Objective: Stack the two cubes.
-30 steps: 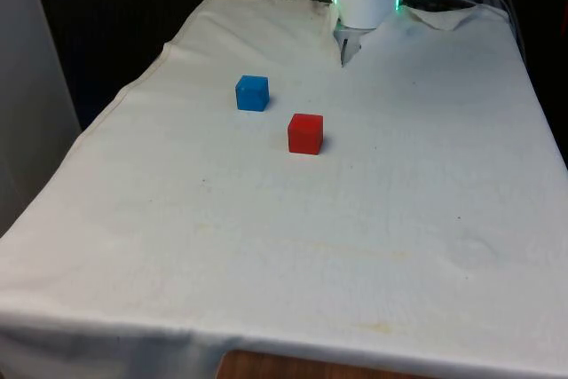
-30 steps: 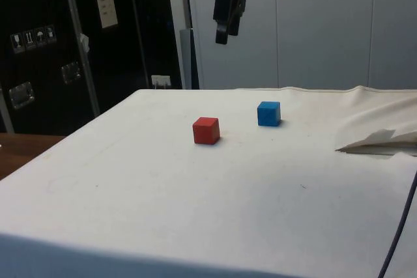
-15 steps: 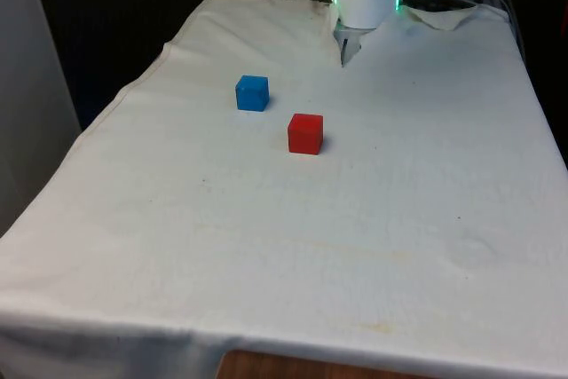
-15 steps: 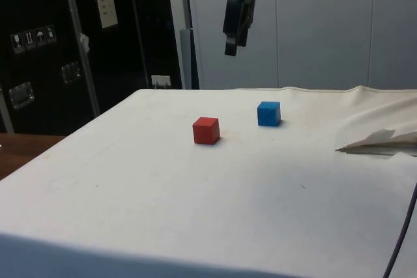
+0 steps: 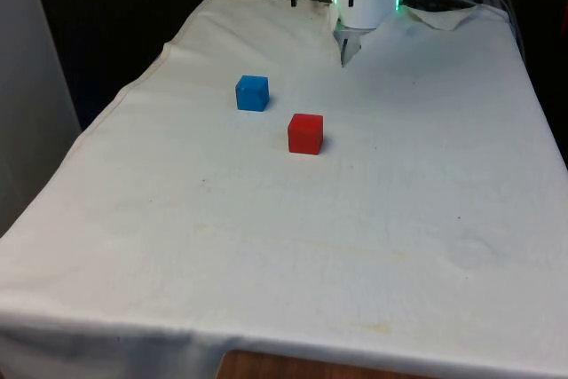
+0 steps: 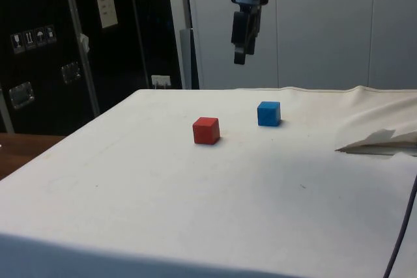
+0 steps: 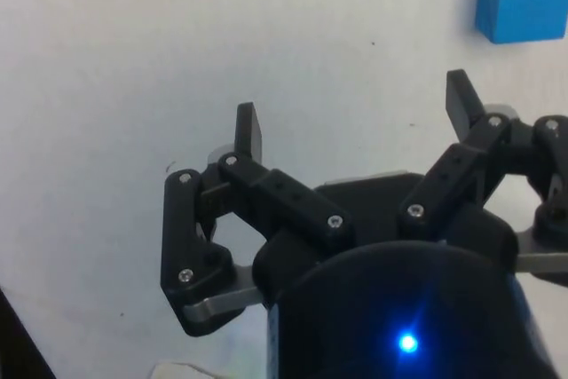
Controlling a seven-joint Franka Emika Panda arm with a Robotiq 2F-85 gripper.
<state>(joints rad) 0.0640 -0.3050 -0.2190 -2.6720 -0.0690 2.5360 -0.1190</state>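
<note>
Stacking not yet begun: blue cube (image 5: 252,93) and red cube (image 5: 305,133) apart on cloth (mid-frame); gripper (image 7: 355,126) spread wide, empty, high above.

The pincer (image 6: 240,49) now hangs lower and farther right in the side view, nearer above the blue cube (image 6: 268,113).
</note>
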